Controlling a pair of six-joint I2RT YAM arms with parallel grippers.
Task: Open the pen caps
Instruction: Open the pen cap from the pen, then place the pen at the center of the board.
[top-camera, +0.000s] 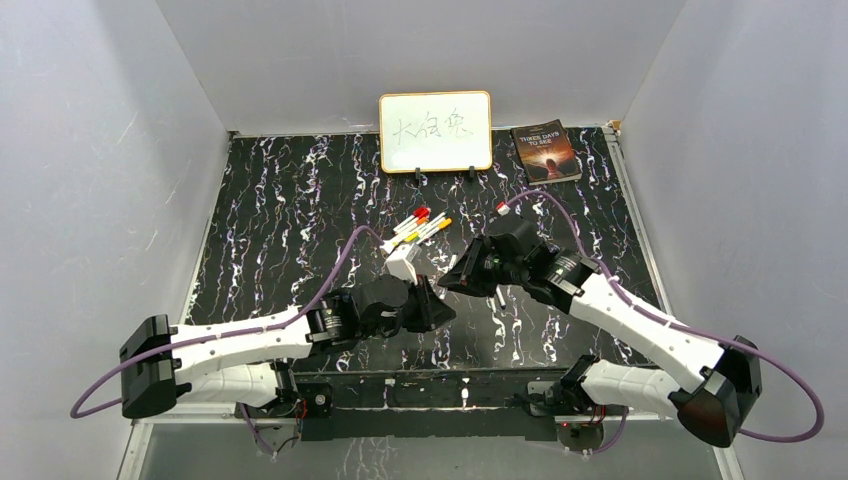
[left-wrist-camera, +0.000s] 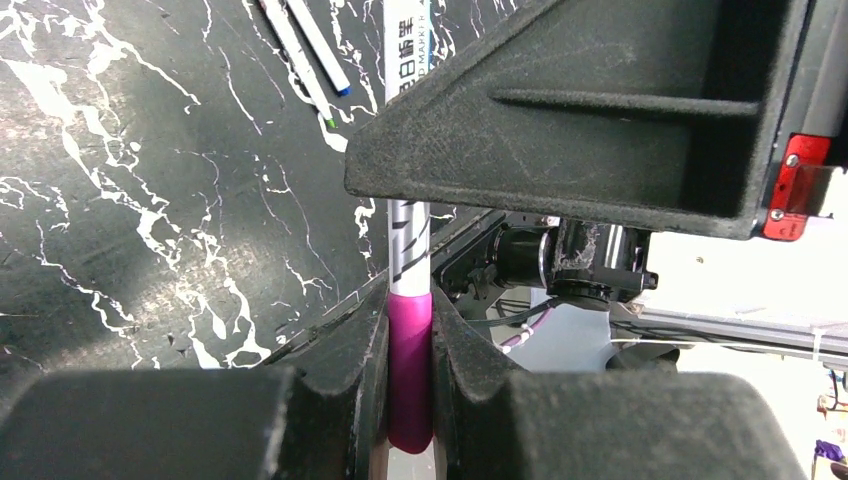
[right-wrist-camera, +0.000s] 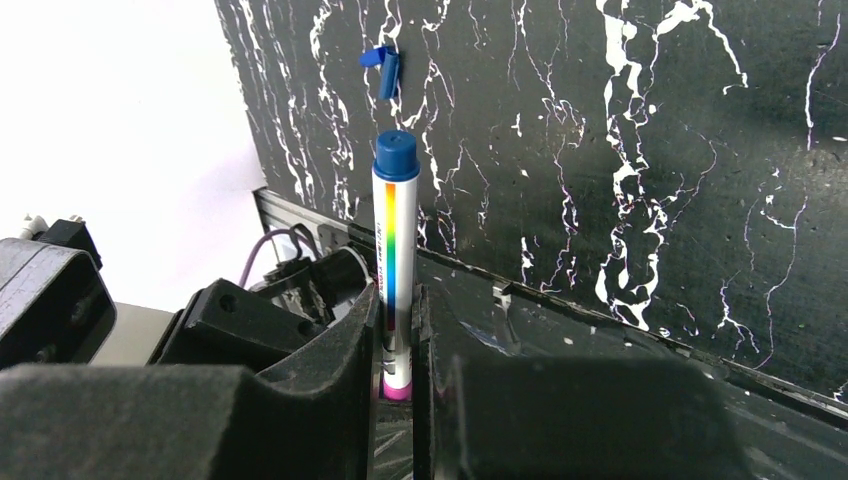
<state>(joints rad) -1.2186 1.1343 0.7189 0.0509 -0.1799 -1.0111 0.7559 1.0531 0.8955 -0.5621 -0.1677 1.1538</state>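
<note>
My left gripper (left-wrist-camera: 410, 335) is shut on the purple cap (left-wrist-camera: 410, 370) of a white-barrelled pen (left-wrist-camera: 407, 240). My right gripper (right-wrist-camera: 397, 335) is shut on the same pen's barrel (right-wrist-camera: 393, 260). The barrel has a rainbow stripe, a blue cap (right-wrist-camera: 396, 156) on its free end and the purple end (right-wrist-camera: 397, 390) low between the jaws. In the top view the two grippers meet nose to nose, left (top-camera: 432, 305) and right (top-camera: 458, 278), above the table's near middle. The purple cap still sits against the barrel.
A bunch of pens (top-camera: 420, 228) with red and yellow caps lies behind the grippers. A red cable plug is on the right arm. A loose blue cap (right-wrist-camera: 385, 68) and two uncapped pens (left-wrist-camera: 300, 50) lie on the table. A whiteboard (top-camera: 435, 131) and a book (top-camera: 545, 151) stand at the back.
</note>
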